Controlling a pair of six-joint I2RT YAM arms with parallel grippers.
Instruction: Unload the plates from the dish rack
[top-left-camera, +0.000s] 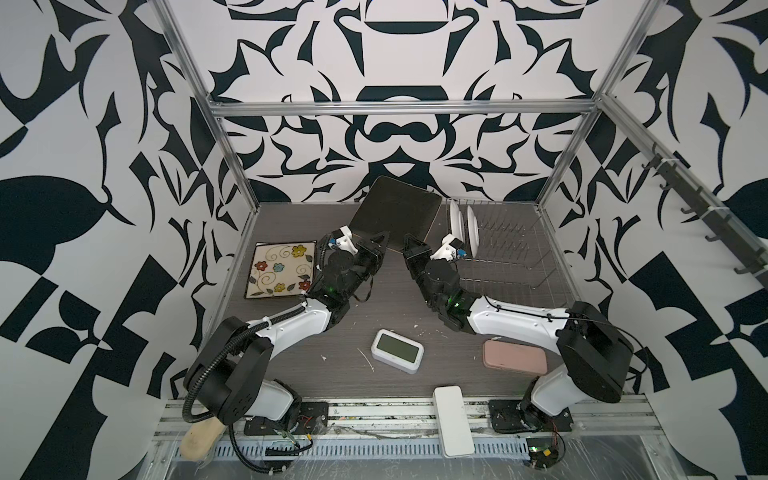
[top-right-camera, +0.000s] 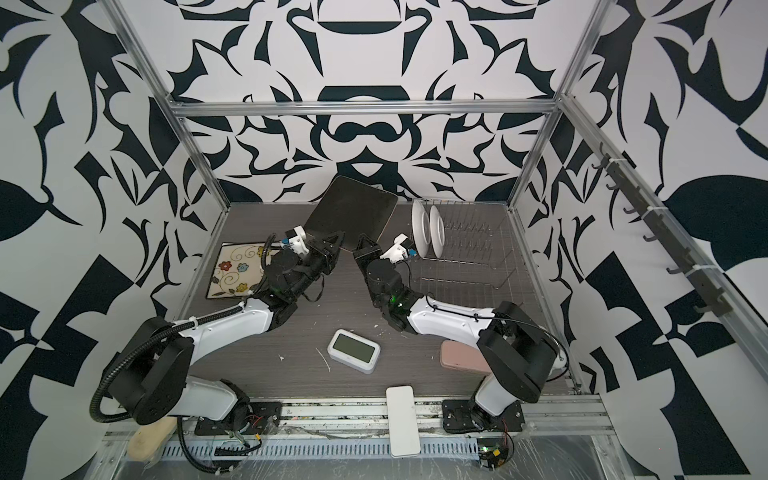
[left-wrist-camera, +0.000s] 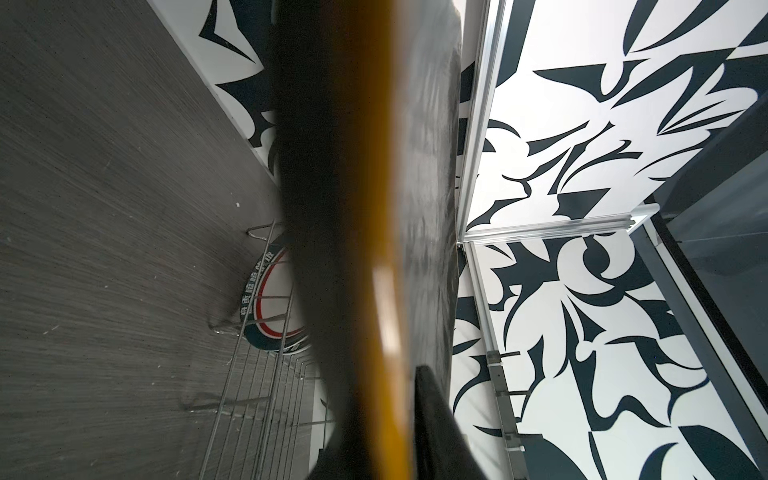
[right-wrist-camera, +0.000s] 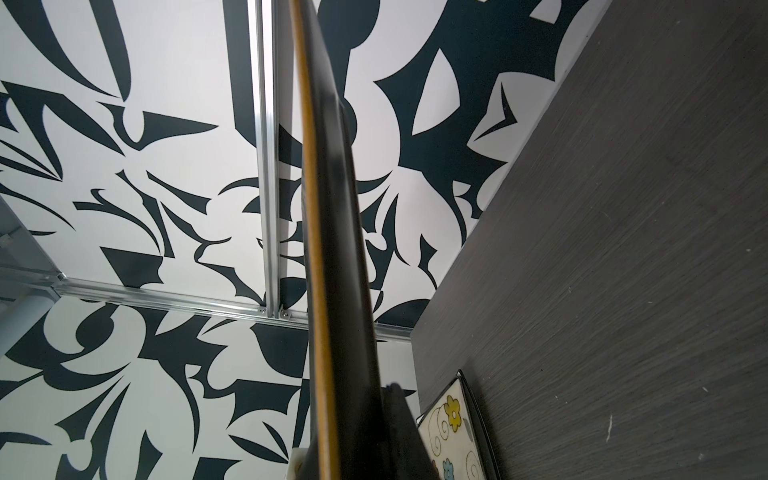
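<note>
White clock (top-left-camera: 397, 351), pink case (top-left-camera: 514, 359) on grey table (top-left-camera: 399, 301)

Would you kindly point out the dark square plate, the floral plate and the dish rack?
dark square plate (top-left-camera: 395, 214): in a top view, middle of its face.
floral plate (top-left-camera: 279, 270): in a top view, painted centre.
dish rack (top-left-camera: 498, 270): in a top view, bare wire floor.

A: What's on the table (top-left-camera: 395, 299)?
B: Dark grey wood-grain top. Floral plate (top-left-camera: 279, 270) lies flat at the left edge. Dish rack (top-left-camera: 507, 249) sits in the back right corner.
A: Front half?
B: White clock (top-left-camera: 397, 351) front centre, screen up, skewed. Pink case (top-left-camera: 514, 358) lies flat to its right, apart from it. White flecks (top-left-camera: 365, 359) are scattered near the clock.
</note>
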